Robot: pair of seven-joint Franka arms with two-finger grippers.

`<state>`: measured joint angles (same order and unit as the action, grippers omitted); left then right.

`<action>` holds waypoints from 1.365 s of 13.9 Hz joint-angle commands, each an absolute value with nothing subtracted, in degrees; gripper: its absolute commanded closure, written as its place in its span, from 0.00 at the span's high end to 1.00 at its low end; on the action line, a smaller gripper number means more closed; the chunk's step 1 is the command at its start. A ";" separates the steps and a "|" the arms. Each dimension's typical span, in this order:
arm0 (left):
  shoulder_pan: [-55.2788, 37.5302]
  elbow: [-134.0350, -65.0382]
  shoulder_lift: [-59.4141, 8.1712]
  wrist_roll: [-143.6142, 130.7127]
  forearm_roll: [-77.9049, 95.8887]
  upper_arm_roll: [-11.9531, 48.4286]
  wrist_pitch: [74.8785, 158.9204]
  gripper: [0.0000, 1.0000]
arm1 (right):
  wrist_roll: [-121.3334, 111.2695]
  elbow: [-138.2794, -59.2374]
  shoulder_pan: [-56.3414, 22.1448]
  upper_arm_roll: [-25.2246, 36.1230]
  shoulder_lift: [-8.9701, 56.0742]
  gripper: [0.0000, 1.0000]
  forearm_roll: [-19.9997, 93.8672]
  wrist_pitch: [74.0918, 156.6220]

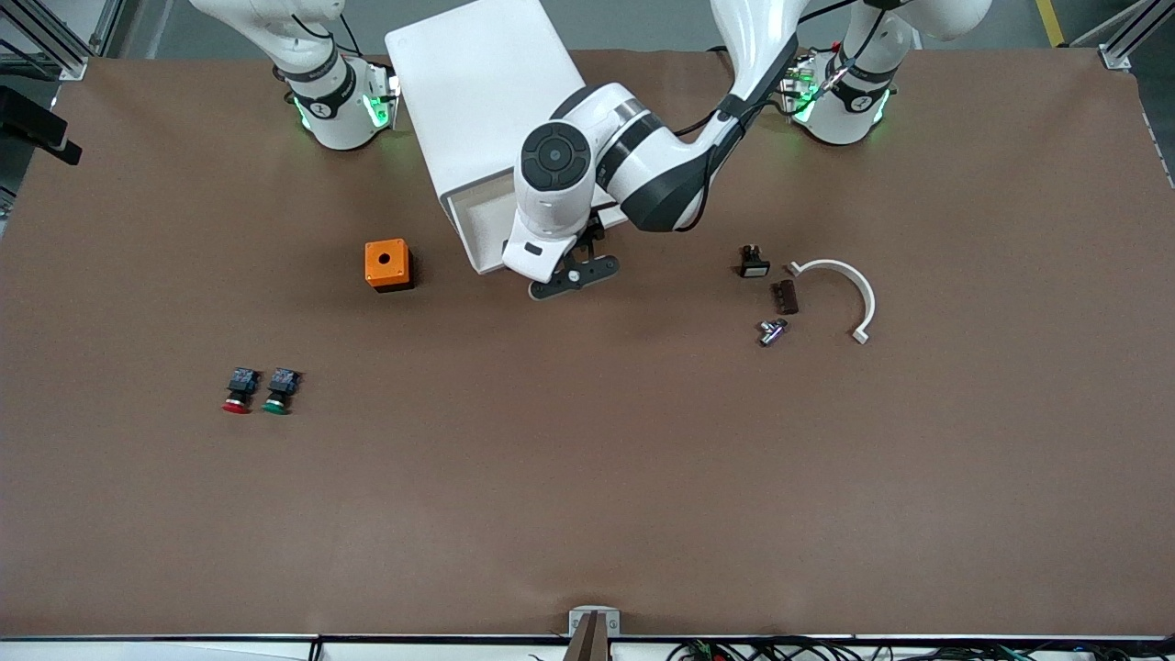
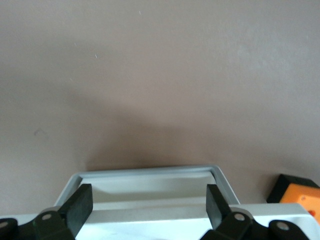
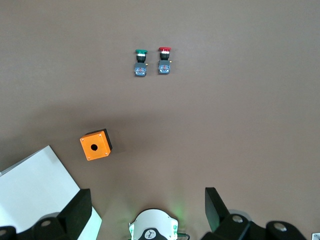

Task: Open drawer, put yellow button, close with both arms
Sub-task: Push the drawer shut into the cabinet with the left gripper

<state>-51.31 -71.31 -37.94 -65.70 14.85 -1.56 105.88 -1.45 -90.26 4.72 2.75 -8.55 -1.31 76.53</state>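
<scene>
- Since no yellow-capped button can be seen anywhere in the views, its place cannot be told; it may be hidden under the left arm or in the tray.
- The right gripper (image 3: 148,200) is held high over its own arm's base at the robots' edge of the tabletop (image 1: 587,514), fingers spread and empty; this arm waits.
- A red-capped button (image 1: 238,391) and a green-capped button (image 1: 280,391) are laid side by side toward the right arm's end, well apart from everything else.
- An orange box with a round hole (image 1: 387,264) is set just beside the drawer, toward the right arm's end.
- The top drawer (image 2: 150,172) is seen pulled out of the white cabinet (image 1: 477,101) toward the front camera, and what shows of its tray is bare.
- The left gripper (image 1: 574,278) is held over the drawer's front rim, jaws released and gripping nothing; the rim's long edge runs from one finger across to the other.
- The left arm is judged much the nearer for the push that closes the drawer.
- A black switch part (image 1: 754,263) and a white curved clip (image 1: 849,280) are left toward the left arm's end.
</scene>
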 commanded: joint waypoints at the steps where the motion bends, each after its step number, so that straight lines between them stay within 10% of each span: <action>1: -52.29 -72.33 -37.53 -66.36 18.18 -1.32 106.08 1.00 | -1.58 -91.58 5.10 2.55 -10.02 1.00 -0.88 78.22; 19: -56.25 -76.90 -37.71 -66.53 26.09 0.26 106.17 1.00 | -1.23 -88.51 6.50 4.04 -10.02 1.00 7.38 77.88</action>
<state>-55.41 -75.48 -37.99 -65.74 23.75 -0.24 105.89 -0.98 -88.50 5.40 4.36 -9.16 5.60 79.39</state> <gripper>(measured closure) 0.000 0.000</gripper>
